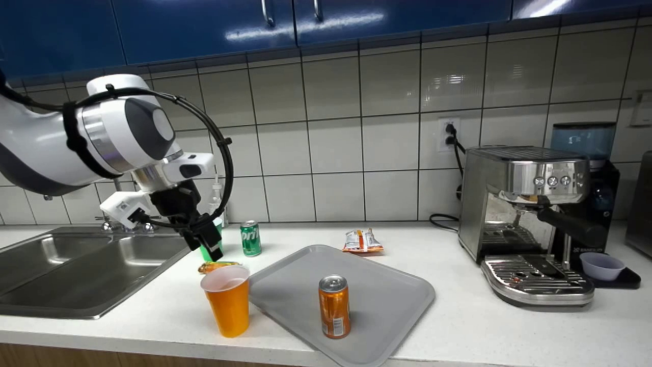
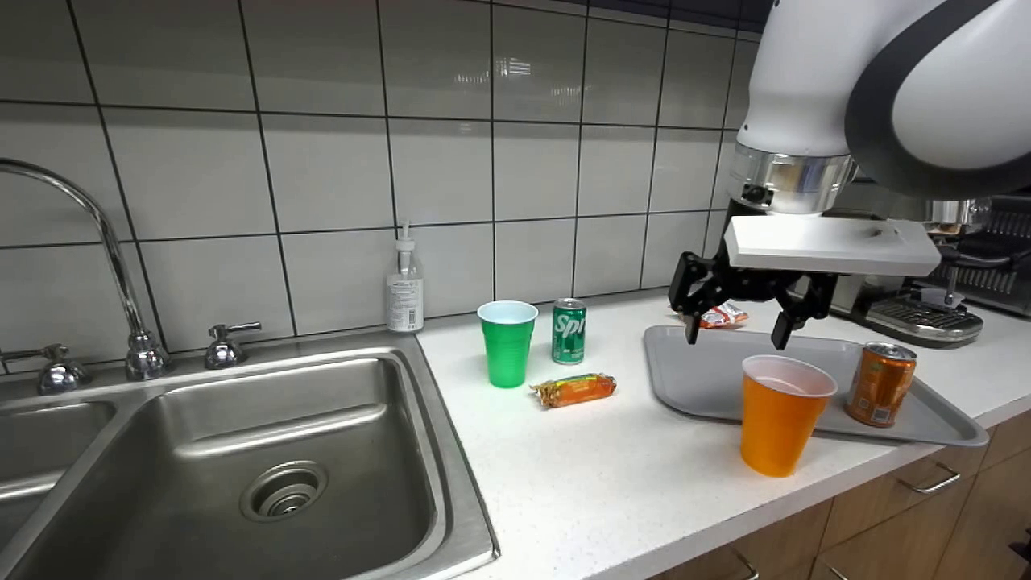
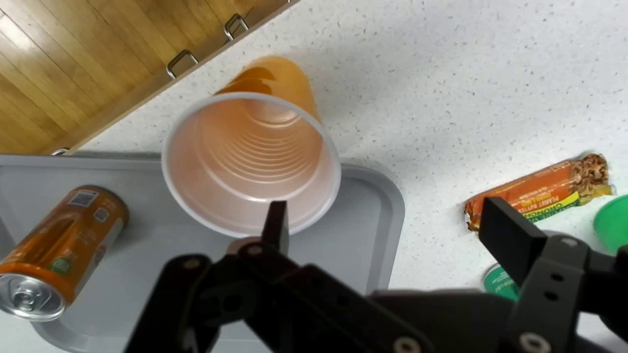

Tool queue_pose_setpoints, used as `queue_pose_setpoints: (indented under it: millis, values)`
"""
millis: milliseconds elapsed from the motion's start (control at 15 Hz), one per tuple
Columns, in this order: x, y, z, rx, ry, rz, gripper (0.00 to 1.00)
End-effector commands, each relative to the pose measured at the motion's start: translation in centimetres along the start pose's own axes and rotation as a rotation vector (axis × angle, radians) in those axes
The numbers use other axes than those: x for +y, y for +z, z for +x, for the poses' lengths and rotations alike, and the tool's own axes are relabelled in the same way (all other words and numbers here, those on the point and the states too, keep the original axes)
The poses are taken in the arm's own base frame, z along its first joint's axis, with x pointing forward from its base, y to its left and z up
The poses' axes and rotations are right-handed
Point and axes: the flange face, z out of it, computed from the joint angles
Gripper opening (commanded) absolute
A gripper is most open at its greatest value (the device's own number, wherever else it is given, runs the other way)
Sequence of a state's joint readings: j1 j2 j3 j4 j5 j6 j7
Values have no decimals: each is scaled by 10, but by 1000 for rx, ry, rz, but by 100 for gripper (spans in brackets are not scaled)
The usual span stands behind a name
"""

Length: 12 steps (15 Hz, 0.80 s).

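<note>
1. The pincer [image 2: 737, 334] hung above the counter [image 2: 548, 483], its two fingers set wide apart and pointing down.
2. Closest to it was the orange cup [image 2: 777, 427], upright on the counter just beside the gray tray [image 1: 392, 295]. A small gap showed between the cup's rim and the fingertips in both exterior views; in the wrist view one fingertip crossed in front of the pale rim.
3. On the tray an orange can [image 1: 334, 311] stood upright, toward the counter's front edge.
4. A wrapped peanut butter bar [image 3: 535, 189] lay flat on the counter, near the green cup [image 2: 507, 350] and the Sprite can [image 2: 569, 334], both of which stood upright.
5. A small snack packet [image 1: 362, 242], orange and silver, rested between the tray and the tiled wall [image 1: 336, 148].
6. A clear pump bottle [image 2: 404, 298] stood at the back corner of the steel sink [image 2: 453, 475].
7. Well apart from the pincer, past the tray, were a steel espresso machine [image 1: 522, 176], a grinder [image 1: 580, 142] with a bluish hopper and a small pale bowl [image 1: 602, 267].
</note>
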State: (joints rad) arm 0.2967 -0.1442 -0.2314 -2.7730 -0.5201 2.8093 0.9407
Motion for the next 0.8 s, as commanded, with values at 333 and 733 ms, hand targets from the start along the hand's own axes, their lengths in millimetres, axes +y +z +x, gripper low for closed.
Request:
queue_pose_setpoints:
  millis: [333, 733]
  values:
    - [3, 23, 1, -97, -41, -1, 100]
    - [15, 41, 10, -143, -54, -7, 100]
